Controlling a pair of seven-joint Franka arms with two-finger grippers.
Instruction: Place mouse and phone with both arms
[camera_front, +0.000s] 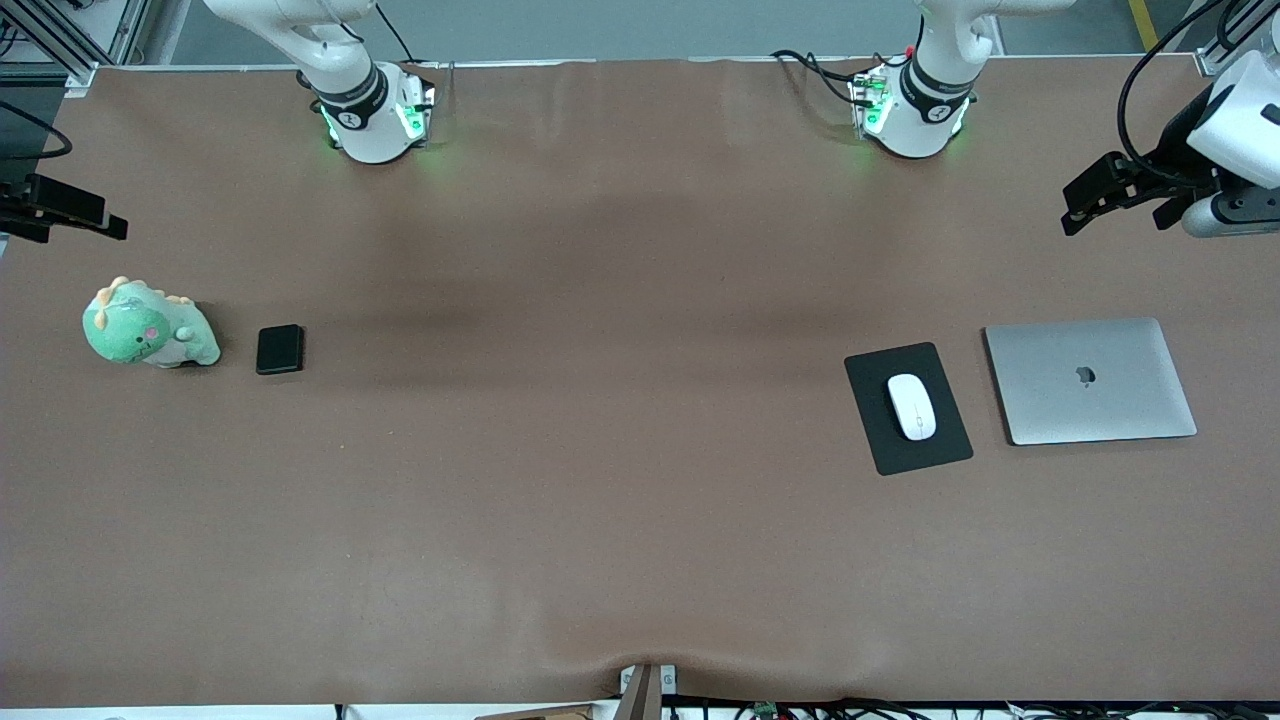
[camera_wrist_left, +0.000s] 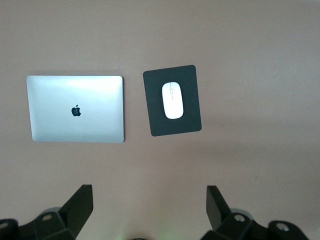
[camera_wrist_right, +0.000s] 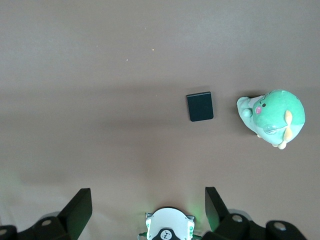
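1. Left gripper (camera_front: 1110, 205) raised over the table's edge at the left arm's end, jaws spread wide, holding nothing.
2. Right gripper (camera_front: 60, 215) raised over the right arm's end, fingers (camera_wrist_right: 80, 210) wide apart, empty.
3. White mouse (camera_front: 911, 406) lying on a black pad (camera_front: 880, 440), just beside a closed silver laptop (camera_front: 1090, 380), toward the left arm's end.
4. Black phone (camera_front: 279, 349) flat on the brown table (camera_front: 600, 450), near a green plush toy (camera_front: 148, 325), toward the right arm's end.
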